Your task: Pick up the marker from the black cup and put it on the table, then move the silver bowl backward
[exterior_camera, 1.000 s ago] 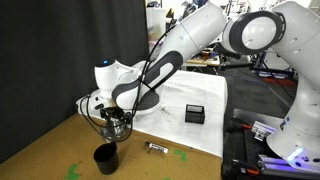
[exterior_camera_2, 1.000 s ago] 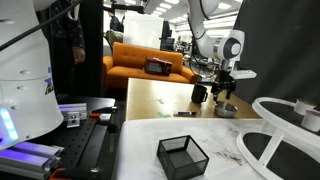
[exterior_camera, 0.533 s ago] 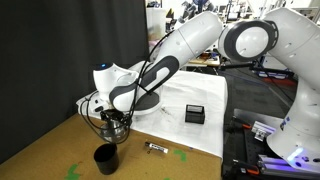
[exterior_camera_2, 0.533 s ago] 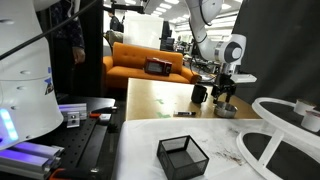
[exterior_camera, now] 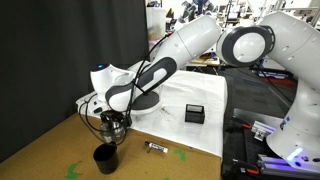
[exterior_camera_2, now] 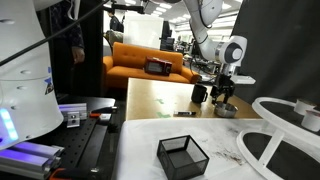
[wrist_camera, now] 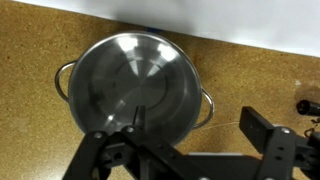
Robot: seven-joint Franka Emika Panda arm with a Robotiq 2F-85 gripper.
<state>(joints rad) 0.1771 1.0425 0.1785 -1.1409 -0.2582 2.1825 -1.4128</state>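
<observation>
Brown wood-coloured surface (exterior_camera: 55,160) with small green marks fills the foreground in an exterior view, with a white cloth (exterior_camera: 200,132) spread over its far part and a black curtain behind. An orange sofa (exterior_camera_2: 150,62) stands in the room beyond the surface.

The small shiny round metal bowl (wrist_camera: 130,80) with two little side handles sits on the bare surface, close to the cloth's edge, and looks empty in the wrist view. The white robot arm's dark gripper (wrist_camera: 190,128) hangs low right over it. Its jaws stand spread wide and hold nothing: one finger (wrist_camera: 133,120) is over the inside of the bowl and the other is outside the rim, with the rim's near side handle between them. Whether either finger touches the metal cannot be told.

The short thin dark marker (exterior_camera: 157,148) with lighter parts lies flat on the surface, just beside the cloth's edge and well clear of the gripper. The small black mug-like cup (exterior_camera: 105,157) stands upright near the bowl. In both exterior views these three things sit apart from one another.

A black square open box (exterior_camera: 195,114) rests on the cloth.
</observation>
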